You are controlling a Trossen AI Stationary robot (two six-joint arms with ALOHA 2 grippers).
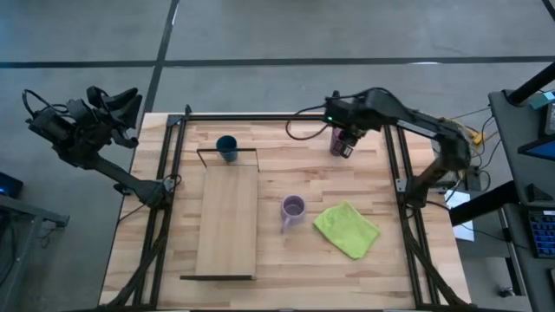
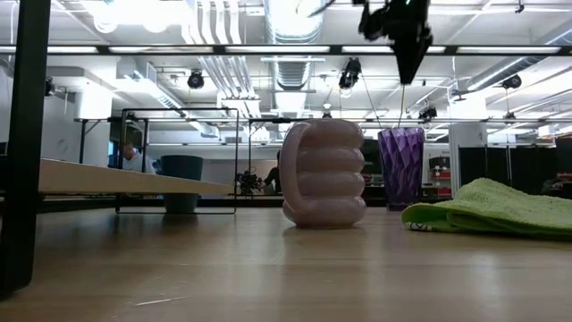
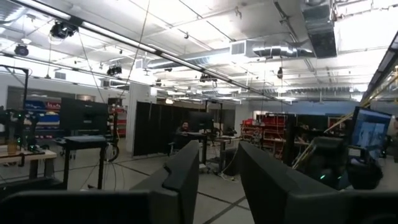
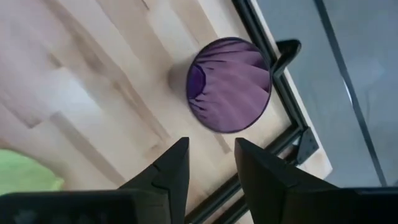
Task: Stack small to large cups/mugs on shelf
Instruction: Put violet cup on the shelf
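Observation:
The tall translucent purple tumbler (image 1: 342, 144) stands upright on the table at the far right; it also shows in the low view (image 2: 400, 167) and the right wrist view (image 4: 230, 84). My right gripper (image 4: 208, 163) hangs above it, fingers pointing down and a little apart, touching nothing; the low view (image 2: 407, 54) shows it clear of the rim. The lilac mug (image 1: 293, 209) stands on the table right of the shelf (image 1: 227, 227). The small dark blue cup (image 1: 227, 147) stands at the shelf's far end. My left gripper (image 3: 217, 168) waits beyond the table's far left corner, open and empty.
A green cloth (image 1: 347, 229) lies on the table right of the lilac mug. A black frame (image 1: 392, 165) runs along the table's edges, its far right corner close to the tumbler. Bare tabletop lies between the tumbler and the shelf.

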